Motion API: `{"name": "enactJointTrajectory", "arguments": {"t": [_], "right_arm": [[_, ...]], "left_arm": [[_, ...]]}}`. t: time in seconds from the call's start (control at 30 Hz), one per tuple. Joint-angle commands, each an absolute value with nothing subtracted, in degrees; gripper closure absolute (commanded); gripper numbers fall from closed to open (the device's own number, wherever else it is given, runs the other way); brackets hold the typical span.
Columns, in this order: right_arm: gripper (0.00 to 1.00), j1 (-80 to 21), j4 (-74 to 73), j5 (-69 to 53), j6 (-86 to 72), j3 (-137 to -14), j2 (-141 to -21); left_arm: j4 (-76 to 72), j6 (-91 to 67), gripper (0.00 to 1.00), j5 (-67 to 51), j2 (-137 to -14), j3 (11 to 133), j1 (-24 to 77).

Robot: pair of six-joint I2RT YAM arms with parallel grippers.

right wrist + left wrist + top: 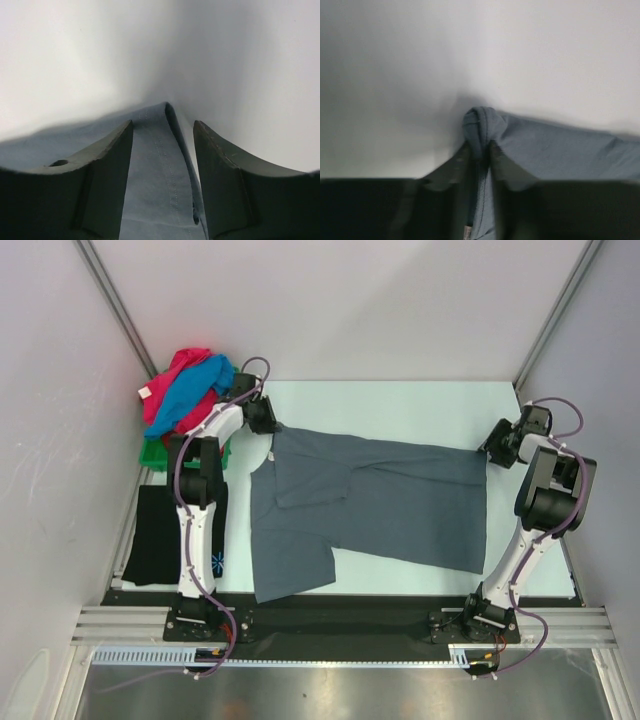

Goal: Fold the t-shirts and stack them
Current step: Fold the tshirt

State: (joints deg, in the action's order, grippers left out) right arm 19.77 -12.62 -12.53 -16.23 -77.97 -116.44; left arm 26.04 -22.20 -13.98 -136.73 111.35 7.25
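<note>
From above, the grey t-shirt (380, 505) lies spread across the middle of the table (400, 400), its body partly folded over itself. The left gripper (268, 425) sits at the shirt's far left corner and the right gripper (492, 448) at its far right corner. Left of the grey t-shirt, a black t-shirt (155, 535) lies flat, and beyond that pink and blue shirts (185, 385) are heaped on a green tray (152, 453). In the left wrist view, the left gripper (482, 147) is pressed together, pinching a bunched fold of the grey cloth. In the right wrist view, the right gripper (162, 132) is spread, its fingers (105, 165) straddling the shirt's hemmed edge without clamping it.
</note>
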Motion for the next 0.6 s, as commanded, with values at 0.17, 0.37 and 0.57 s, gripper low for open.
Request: {"name": "enactJointTrajectory", "arguments": {"t": [0.17, 0.37, 0.57], "right_arm": [[0.74, 18.7, -10.5, -14.8, -16.4, -81.4, -121.9], [1.00, 18.3, -10.0, -12.7, -17.9, -84.7, -123.9], [1.00, 18.2, -9.7, -13.4, -18.5, -93.2, -129.5]], "left_arm": [[18.0, -25.5, 1.00, -16.5, -136.7, 113.0, 6.0], [7.7, -30.3, 1.00, -17.1, -137.0, 110.5, 5.4], [5.5, -32.3, 1.00, -14.5, -140.4, 117.1, 5.2]]}}
